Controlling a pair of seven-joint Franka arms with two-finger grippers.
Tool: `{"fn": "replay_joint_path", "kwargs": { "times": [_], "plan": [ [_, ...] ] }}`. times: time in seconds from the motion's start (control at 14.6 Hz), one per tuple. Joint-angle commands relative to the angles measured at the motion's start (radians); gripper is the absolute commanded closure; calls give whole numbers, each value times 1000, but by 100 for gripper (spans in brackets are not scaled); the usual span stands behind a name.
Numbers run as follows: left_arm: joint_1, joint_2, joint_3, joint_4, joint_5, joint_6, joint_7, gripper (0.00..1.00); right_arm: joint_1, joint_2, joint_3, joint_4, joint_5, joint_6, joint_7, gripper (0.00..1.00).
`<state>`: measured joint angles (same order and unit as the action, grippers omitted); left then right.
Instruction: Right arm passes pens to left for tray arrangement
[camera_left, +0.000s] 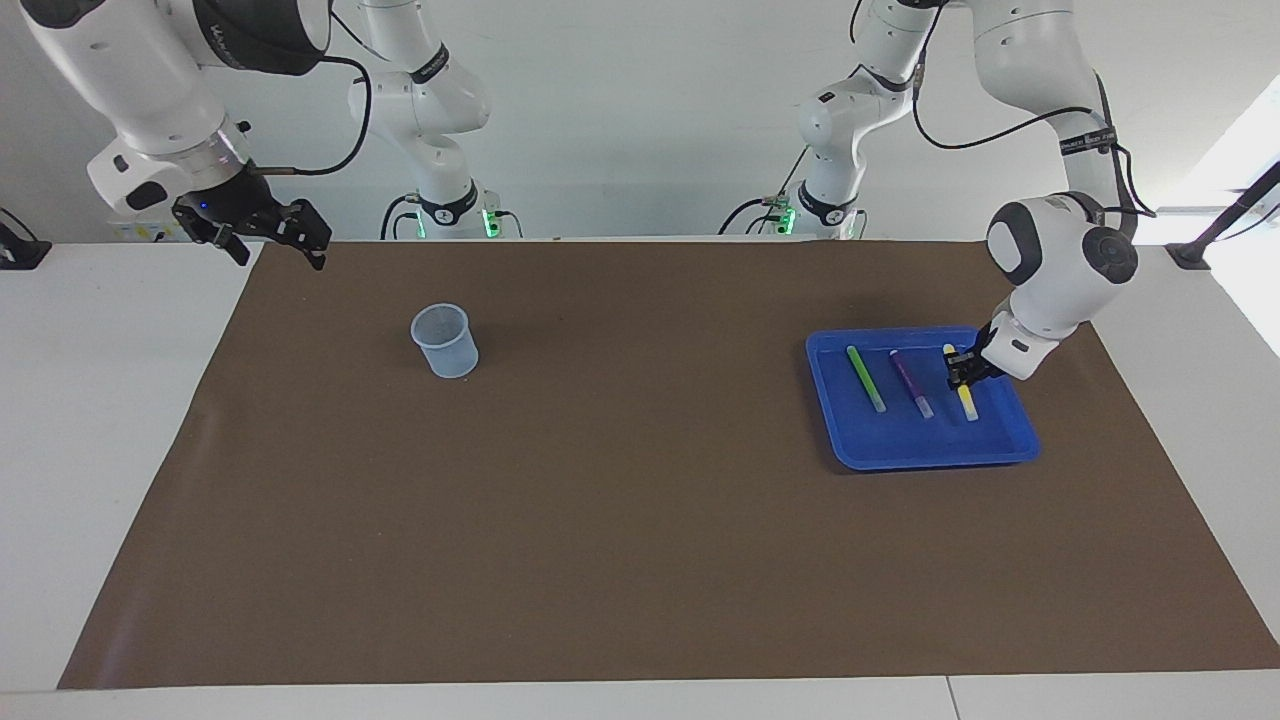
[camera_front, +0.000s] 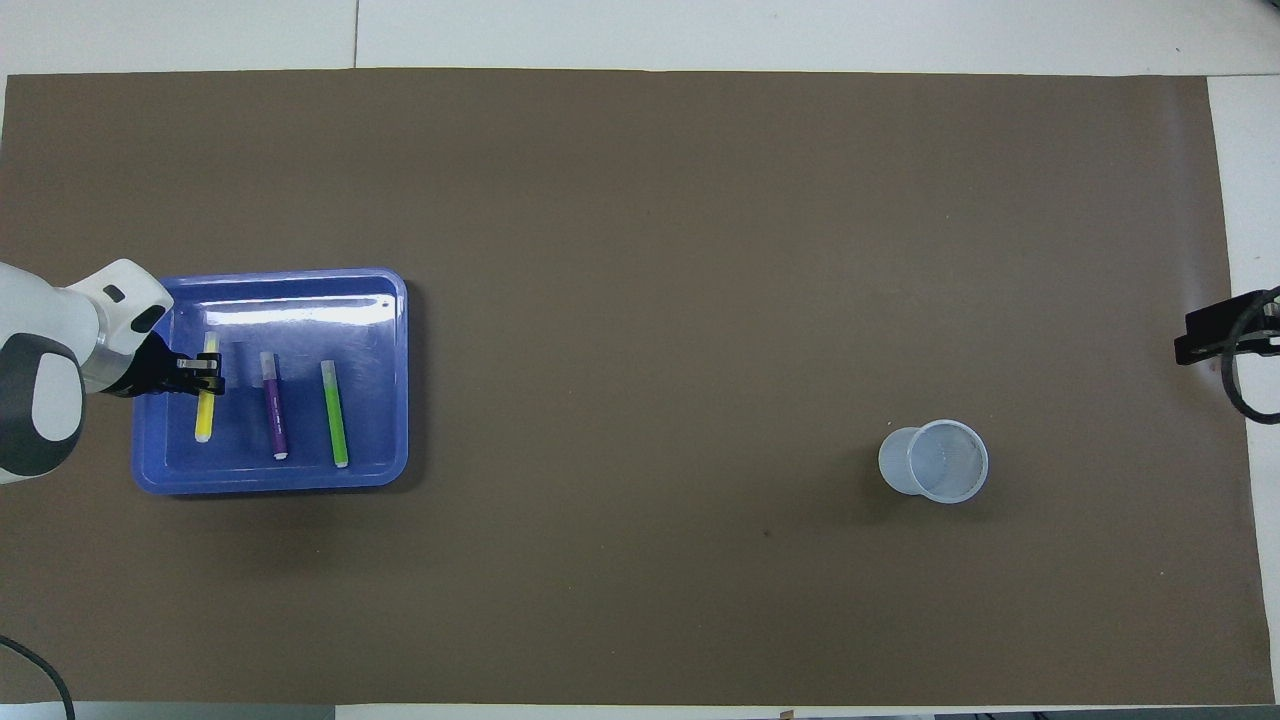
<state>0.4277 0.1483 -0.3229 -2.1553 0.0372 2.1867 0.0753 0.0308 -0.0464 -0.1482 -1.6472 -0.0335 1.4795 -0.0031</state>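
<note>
Left pincer (camera_left: 964, 378): low in the blue tray (camera_left: 1018, 437), closed around the yellow pen (camera_left: 968, 403), which lies flat. Beside it, toward the right arm's end: purple pen (camera_left: 912, 382), then green pen (camera_left: 866, 378), all roughly parallel in the tray. Right pincer (camera_left: 270, 238): raised, fingers spread wide, holding nothing, over the surface's (camera_left: 640, 520) edge. Translucent cup (camera_left: 444, 341): upright, near the right pincer.

Green pen (camera_left: 866, 379), purple pen (camera_left: 912, 384), yellow pen (camera_left: 961, 396), side by side in blue tray (camera_left: 930, 452)
</note>
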Motion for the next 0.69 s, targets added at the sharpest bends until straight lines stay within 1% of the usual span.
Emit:
{"fn": "replay_joint_path", "kwargs": {
  "times": [0.0,0.14,0.27,0.48,0.55,0.62],
  "plan": [
    [23,0,-4,-26,21,38,9,100,-12,-1,4,-17,3,1,-11,0],
    [26,-1,-4,-28,21,41,3,100,-12,16,-8,-2,3,4,-63,0],
    [40,-3,-4,-37,21,47,-37,100,-12,11,-14,-5,3,-2,-51,0],
    [40,-3,-4,-47,21,73,-43,100,-12,13,-10,-3,3,-4,-44,0],
    [40,-3,-4,-49,21,74,-39,61,-12,11,-14,-2,6,1,-52,0],
    [40,-3,-4,-47,21,73,-37,1,-11,11,-14,-2,9,1,-51,0]
  ]
}}
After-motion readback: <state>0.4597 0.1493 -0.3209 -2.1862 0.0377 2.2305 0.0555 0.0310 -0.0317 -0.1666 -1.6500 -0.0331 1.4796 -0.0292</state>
